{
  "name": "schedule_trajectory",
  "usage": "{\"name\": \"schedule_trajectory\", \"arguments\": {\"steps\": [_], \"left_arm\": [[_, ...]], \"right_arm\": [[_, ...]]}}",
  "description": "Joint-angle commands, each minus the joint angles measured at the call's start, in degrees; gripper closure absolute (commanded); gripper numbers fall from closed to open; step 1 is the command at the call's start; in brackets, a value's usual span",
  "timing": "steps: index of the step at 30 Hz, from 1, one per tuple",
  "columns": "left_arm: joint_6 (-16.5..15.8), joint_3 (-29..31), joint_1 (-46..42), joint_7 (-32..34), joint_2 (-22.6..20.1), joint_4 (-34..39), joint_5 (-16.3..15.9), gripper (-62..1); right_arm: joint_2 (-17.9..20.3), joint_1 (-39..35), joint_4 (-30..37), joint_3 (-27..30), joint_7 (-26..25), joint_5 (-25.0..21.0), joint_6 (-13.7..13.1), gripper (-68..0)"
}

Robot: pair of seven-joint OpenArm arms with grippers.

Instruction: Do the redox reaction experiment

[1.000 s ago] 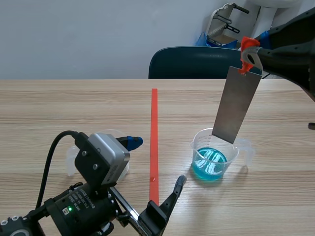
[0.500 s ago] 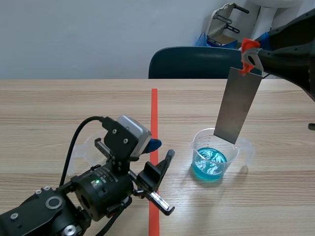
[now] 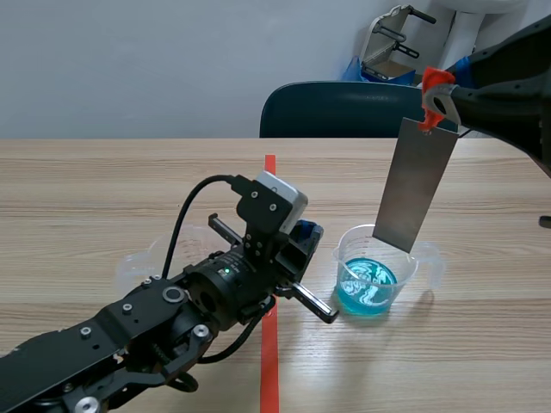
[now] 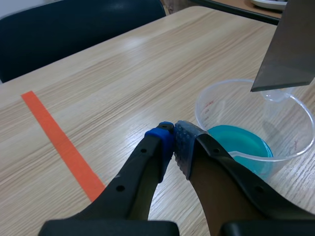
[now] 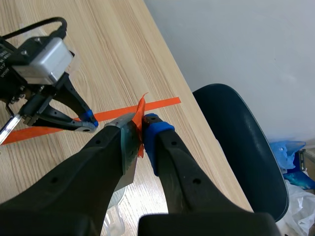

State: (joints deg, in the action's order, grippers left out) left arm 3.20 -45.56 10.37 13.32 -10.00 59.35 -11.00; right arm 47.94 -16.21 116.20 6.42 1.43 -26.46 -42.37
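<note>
**Scene view.** The right gripper (image 3: 448, 90) pinches an orange tag (image 3: 435, 79) from which the metal strip (image 3: 415, 185) hangs, tilted. The strip's lower edge is above the far rim of the beaker (image 3: 349, 258), clear of the blue liquid (image 3: 366, 288). The left gripper (image 3: 301, 239) sits just beside the beaker, across the tape (image 3: 269, 172).

**Left wrist view.** The jaws are pressed together on nothing, and the beaker (image 4: 211, 105) lies ahead of them. Its red graduations are too small to read, and no brand shows.

**Right wrist view.** The jaws are closed on the tag (image 5: 141, 123), and the strip is mostly hidden below them.

**Risks.** Lowered off-centre, the strip may catch the rim and tip the light beaker. The left gripper, being so close, could nudge the beaker and spill it. Held only by its tag, the strip may swing or slip.
</note>
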Motion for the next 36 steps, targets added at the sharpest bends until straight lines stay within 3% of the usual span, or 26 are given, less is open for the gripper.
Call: {"name": "schedule_trajectory", "arguments": {"steps": [1,17,36], "left_arm": [[0.02,-0.68,0.66,1.53,1.07,0.15,-0.31,-2.9],[-0.31,-3.61,2.19,3.58,4.85,-4.22,-0.28,-2.9],[0.57,-3.61,1.99,3.61,5.07,-4.17,-0.33,-2.9]], "right_arm": [[0.13,0.66,0.52,0.70,-0.85,-0.83,-0.35,-0.8],[0.13,0.66,0.52,0.70,-0.87,-0.83,-0.35,-0.8],[0.13,0.66,0.52,0.70,-0.85,-0.83,-0.35,-0.8]]}}
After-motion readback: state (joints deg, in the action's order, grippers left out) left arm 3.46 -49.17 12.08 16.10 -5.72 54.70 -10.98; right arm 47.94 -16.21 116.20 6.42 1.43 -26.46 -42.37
